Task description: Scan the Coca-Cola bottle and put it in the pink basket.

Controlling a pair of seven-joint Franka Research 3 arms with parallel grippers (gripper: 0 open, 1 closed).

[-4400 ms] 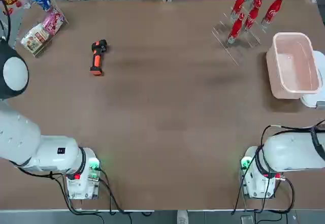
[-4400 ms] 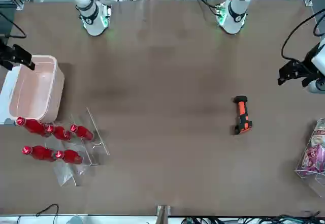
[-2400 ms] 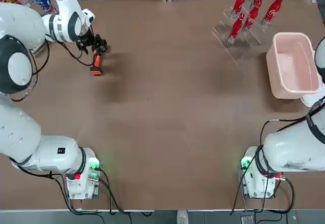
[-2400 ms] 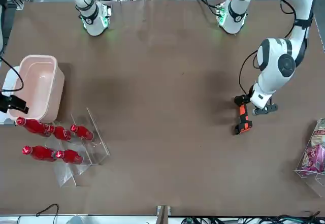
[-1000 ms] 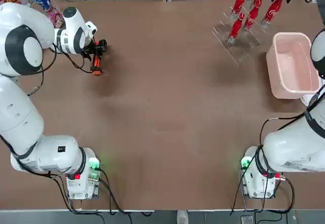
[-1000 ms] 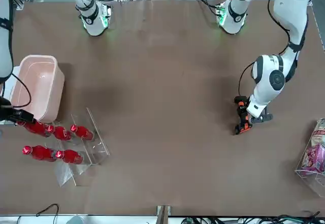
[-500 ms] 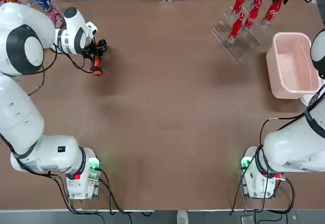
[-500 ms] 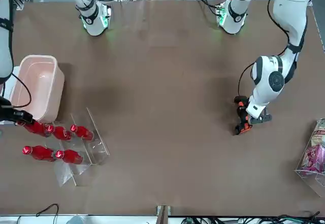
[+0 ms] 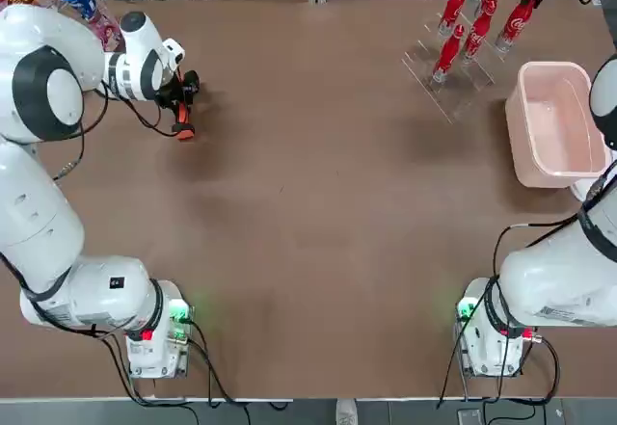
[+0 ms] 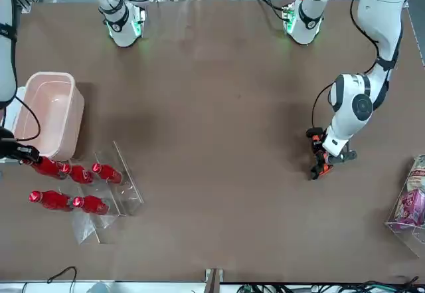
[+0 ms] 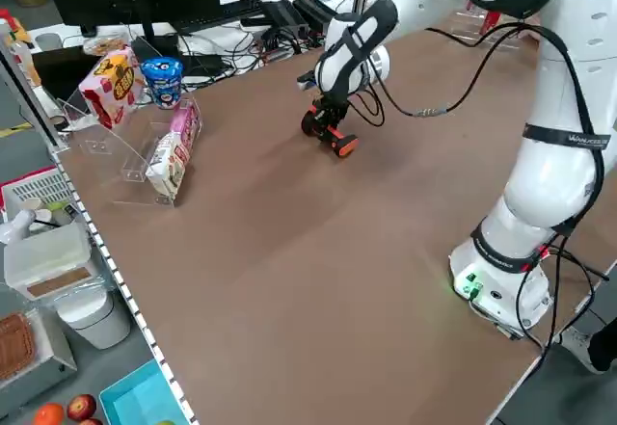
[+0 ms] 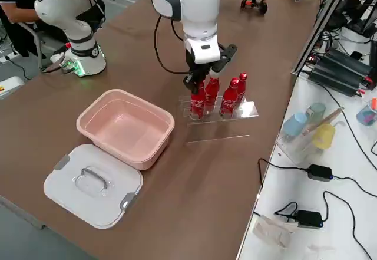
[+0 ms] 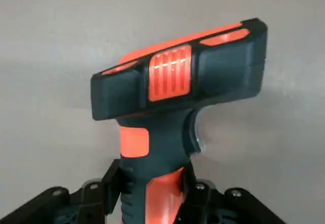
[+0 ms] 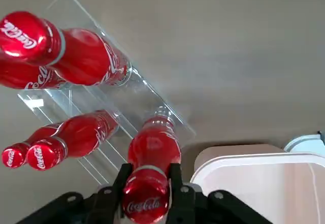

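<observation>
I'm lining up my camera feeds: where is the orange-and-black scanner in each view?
Top: upper left, scanner.
Front: right of centre.
Left side: top, just right of centre.
Right side: top, right of centre.
Left wrist: centre.
Right wrist: not in it.
Landmark: brown tabletop, in all six.

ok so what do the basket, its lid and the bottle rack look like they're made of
Pink basket: probably molded plastic, soft sheen, thick rolled rim.
Lid: likely smooth white plastic, with grey clips.
Bottle rack: clear and glossy, bright edges, likely acrylic, though glass isn't excluded.
</observation>
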